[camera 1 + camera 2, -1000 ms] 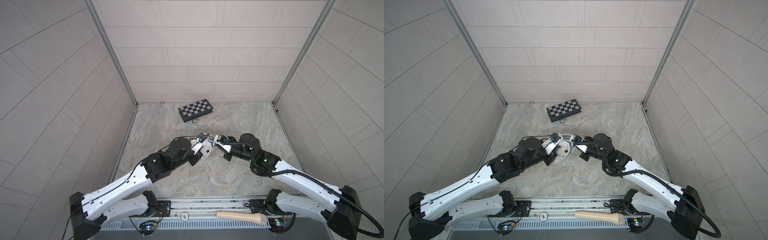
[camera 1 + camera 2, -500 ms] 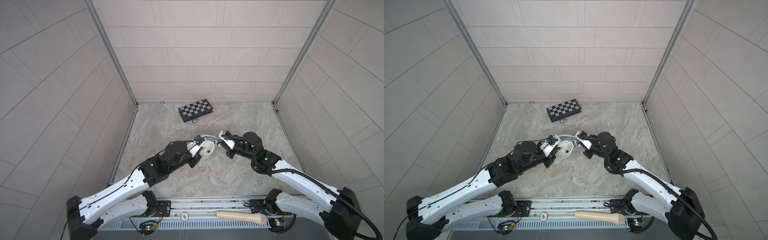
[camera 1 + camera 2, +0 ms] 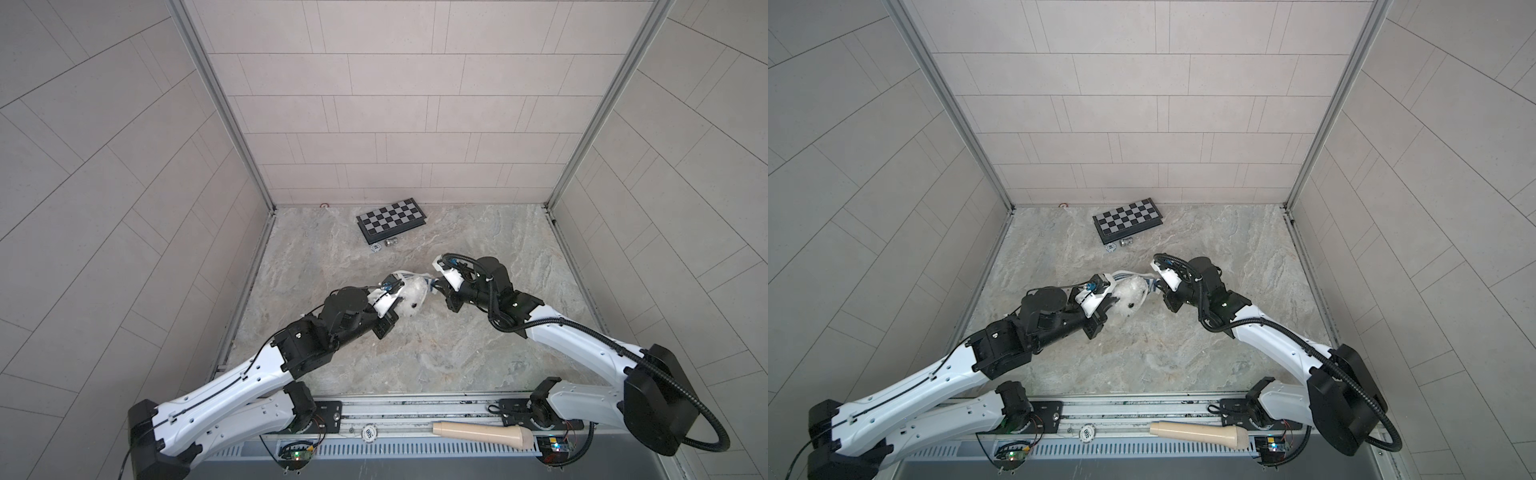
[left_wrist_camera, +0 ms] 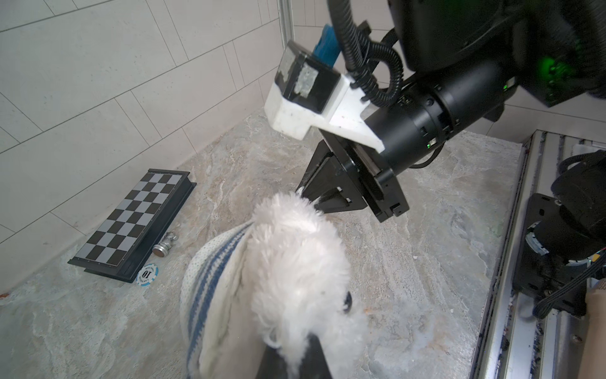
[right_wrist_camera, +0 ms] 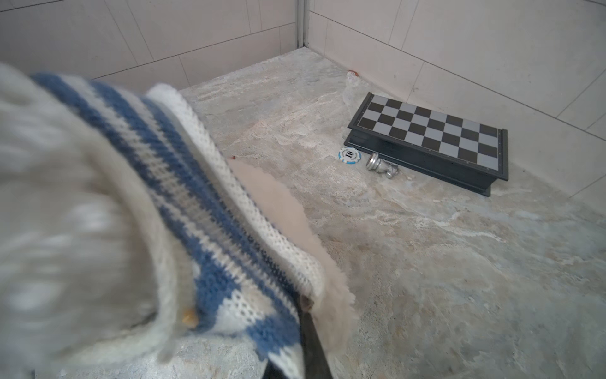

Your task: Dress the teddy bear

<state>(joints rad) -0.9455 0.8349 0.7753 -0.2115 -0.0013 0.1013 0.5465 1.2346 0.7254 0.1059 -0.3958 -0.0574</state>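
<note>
Marble-look worktop (image 3: pixel 415 353), tiled walls. Teddy bear (image 3: pixel 411 297) was mid-worktop between both arms. Right gripper (image 3: pixel 435 288) pinched the striped shirt (image 5: pixel 183 183) hem. Left gripper (image 3: pixel 394 306) was clamped shut in fur and shirt, couldn't tell which.

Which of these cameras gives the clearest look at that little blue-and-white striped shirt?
The right wrist view: the striped shirt fills much of the frame, knit stripes clear, though the nearest part blurs. The left wrist view shows a strip beside the fur of the teddy bear. Both top views show only a thin band.
</note>
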